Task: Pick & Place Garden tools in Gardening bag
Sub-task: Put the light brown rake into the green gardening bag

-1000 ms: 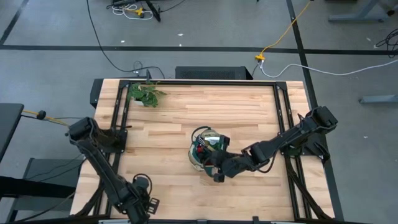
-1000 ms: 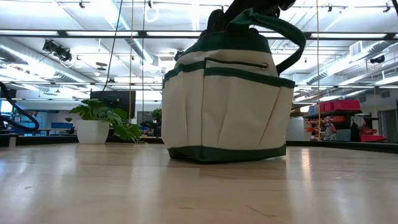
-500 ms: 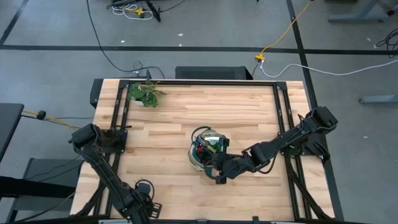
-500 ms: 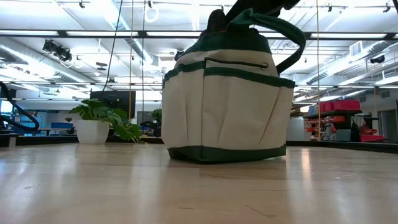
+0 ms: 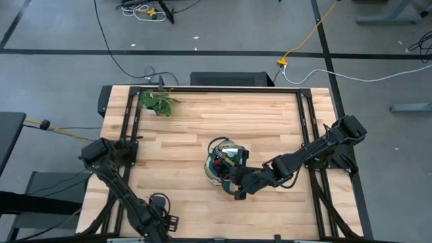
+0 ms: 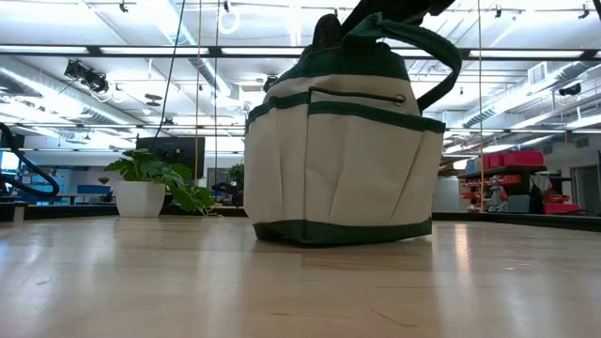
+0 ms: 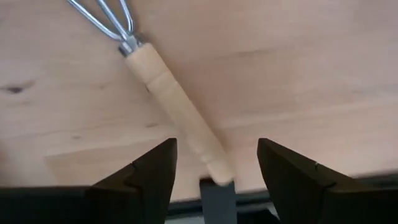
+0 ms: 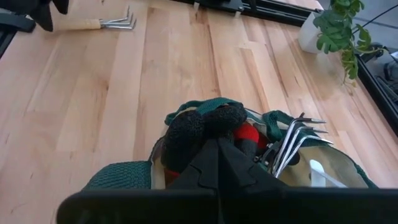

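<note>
1. The gardening bag (image 5: 223,164) stands upright near the middle of the table (image 5: 270,121), cream with dark green trim.
2. The right gripper (image 5: 236,183) sits at the bag's near rim, fingers shut together; only the right wrist view shows them pressed over a dark glove (image 8: 205,134) with red (image 8: 249,134) beneath it.
3. That view also shows a rake's metal prongs (image 8: 292,140) poking out of the bag.
4. The left gripper (image 7: 214,171) hangs at the table's front-left edge, well apart from the bag, its fingers spread wide.
5. The left wrist view shows the second rake (image 7: 168,93) lying flat on the wood, the end of its wooden handle between the spread fingers, untouched.
6. The potted plant (image 5: 157,102) stands at the table's far-left corner.
</note>
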### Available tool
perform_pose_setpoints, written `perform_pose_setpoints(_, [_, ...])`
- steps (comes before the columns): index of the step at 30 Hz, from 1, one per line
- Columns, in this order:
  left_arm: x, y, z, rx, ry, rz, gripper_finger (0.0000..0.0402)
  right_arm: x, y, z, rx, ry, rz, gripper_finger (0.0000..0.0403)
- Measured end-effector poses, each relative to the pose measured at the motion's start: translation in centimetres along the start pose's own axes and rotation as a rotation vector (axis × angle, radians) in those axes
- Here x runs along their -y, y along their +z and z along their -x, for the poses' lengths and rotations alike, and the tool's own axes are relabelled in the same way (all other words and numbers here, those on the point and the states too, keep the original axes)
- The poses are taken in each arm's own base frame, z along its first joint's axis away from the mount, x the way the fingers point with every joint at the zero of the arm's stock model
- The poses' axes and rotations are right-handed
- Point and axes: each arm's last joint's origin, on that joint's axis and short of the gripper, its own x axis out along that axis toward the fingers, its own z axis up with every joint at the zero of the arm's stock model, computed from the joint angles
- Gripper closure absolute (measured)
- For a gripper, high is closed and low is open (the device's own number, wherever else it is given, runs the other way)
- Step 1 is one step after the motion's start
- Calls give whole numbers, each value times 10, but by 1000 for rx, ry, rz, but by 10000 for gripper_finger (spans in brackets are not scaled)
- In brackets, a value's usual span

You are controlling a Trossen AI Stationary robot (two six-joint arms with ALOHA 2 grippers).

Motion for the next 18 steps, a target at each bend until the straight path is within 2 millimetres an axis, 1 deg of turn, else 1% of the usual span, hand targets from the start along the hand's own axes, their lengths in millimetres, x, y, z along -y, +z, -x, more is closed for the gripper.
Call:
perform_pose_setpoints(6, [2, 6, -10, 7, 74, 24, 181, 0, 0, 0, 1, 0, -3, 403])
perform_pose_setpoints(13, [0, 7, -10, 24, 96, 34, 202, -2, 0, 1, 1, 4, 0, 403])
perform_pose_setpoints(18, [1, 7, -22, 36, 121, 30, 209, -2, 0, 1, 1, 5, 1, 403])
